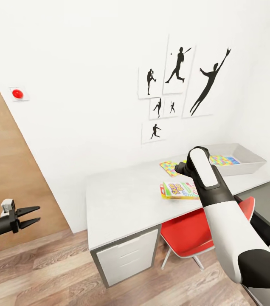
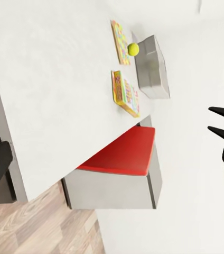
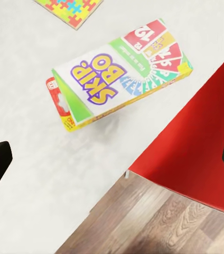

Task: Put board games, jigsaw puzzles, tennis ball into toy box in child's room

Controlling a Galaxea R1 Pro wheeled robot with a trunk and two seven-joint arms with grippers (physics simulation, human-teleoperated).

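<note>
Right wrist view: right claw (image 3: 112, 153) wide open, empty, SKIP-BO box (image 3: 120, 74) beyond.

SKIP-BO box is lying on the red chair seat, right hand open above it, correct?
Not quite: the SKIP-BO box lies on the table, beside the red chair, as the right wrist view shows. The right hand is open above it.
</note>
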